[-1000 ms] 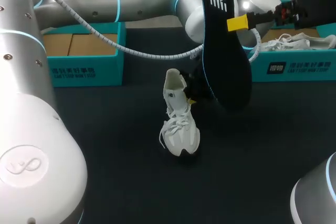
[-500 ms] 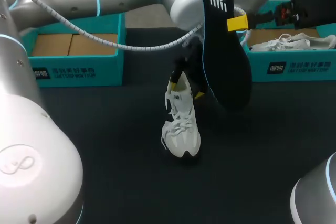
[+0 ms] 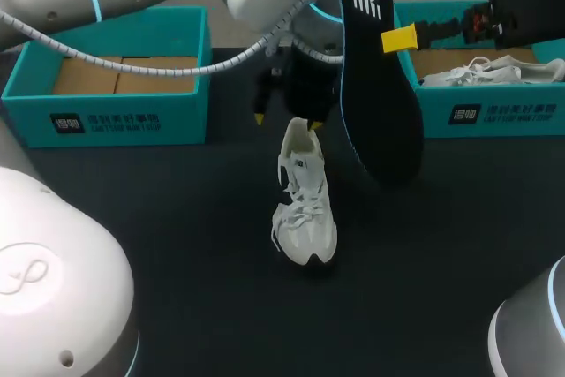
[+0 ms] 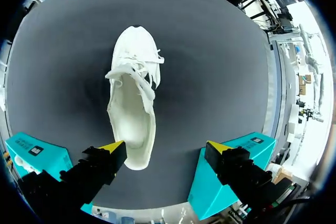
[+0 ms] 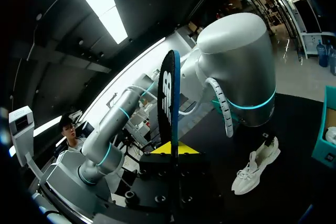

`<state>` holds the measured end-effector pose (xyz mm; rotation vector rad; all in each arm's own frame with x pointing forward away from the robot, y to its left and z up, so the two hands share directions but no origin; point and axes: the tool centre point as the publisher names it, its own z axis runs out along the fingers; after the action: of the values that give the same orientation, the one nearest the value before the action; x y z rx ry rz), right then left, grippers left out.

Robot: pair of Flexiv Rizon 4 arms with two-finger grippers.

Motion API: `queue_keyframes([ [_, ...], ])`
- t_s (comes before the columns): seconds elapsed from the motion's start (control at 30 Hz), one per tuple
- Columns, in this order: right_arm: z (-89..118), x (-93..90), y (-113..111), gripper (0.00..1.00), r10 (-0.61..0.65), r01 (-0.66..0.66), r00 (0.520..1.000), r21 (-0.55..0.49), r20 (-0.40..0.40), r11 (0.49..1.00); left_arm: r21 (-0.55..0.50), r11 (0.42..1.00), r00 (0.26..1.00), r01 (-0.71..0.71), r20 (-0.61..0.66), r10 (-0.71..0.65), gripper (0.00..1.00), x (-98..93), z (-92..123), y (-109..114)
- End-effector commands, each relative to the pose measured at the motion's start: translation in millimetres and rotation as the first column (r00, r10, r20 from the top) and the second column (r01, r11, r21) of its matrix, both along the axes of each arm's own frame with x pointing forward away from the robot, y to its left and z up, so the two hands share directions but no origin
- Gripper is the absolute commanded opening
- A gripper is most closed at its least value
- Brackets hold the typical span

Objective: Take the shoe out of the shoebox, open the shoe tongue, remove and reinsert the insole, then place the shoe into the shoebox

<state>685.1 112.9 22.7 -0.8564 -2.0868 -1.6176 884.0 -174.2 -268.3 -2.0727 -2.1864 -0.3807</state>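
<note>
Left end effector (image 4: pixel 164 149) has backed off; shoe (image 4: pixel 131 103) lies ahead.

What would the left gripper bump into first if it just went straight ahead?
Probably the white shoe: its heel lies ahead of one finger of the open left gripper, the rest over bare table. Depth is unclear.

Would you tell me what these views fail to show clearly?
Head view: the insole hides one end of the right shoebox.
Right wrist view: the right jaws cover the insole's lower end.
Left wrist view: the shoe interior is washed out.
</note>
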Motion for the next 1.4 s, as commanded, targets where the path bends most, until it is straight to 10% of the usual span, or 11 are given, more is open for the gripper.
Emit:
queue_keyframes([
  [0.03,0.1,0.9,1.7,0.00,-0.001,0.001,1.000,-0.002,-0.002,1.000,-0.092,0.996,1.000,0.004,-0.010,-0.005,1.00,15.5,-1.6,17.5],
  [0.27,0.1,0.9,1.7,0.00,-0.001,0.001,1.000,-0.002,-0.002,1.000,-0.222,0.975,1.000,0.015,-0.023,-0.021,1.00,30.7,2.7,39.5],
  [0.37,0.1,0.9,1.7,0.00,-0.001,0.001,1.000,-0.002,-0.002,1.000,-0.427,0.887,0.980,0.173,-0.014,-0.198,1.00,30.9,6.6,44.6],
  [0.73,0.1,0.9,1.7,0.00,-0.001,0.001,1.000,-0.002,-0.002,1.000,-0.427,0.887,0.980,0.173,-0.014,-0.198,1.00,30.9,6.6,44.6],
  [0.87,-1.1,2.3,0.7,0.00,0.001,-0.001,1.000,0.007,-0.025,1.000,-0.578,0.810,0.994,0.099,0.017,-0.109,1.00,28.7,4.0,41.4],
  [1.4,13.7,75.4,-14.7,0.00,-0.095,0.131,0.957,0.119,-0.273,0.984,-0.814,0.578,0.991,0.054,0.113,0.068,1.00,29.3,75.4,34.7],
])
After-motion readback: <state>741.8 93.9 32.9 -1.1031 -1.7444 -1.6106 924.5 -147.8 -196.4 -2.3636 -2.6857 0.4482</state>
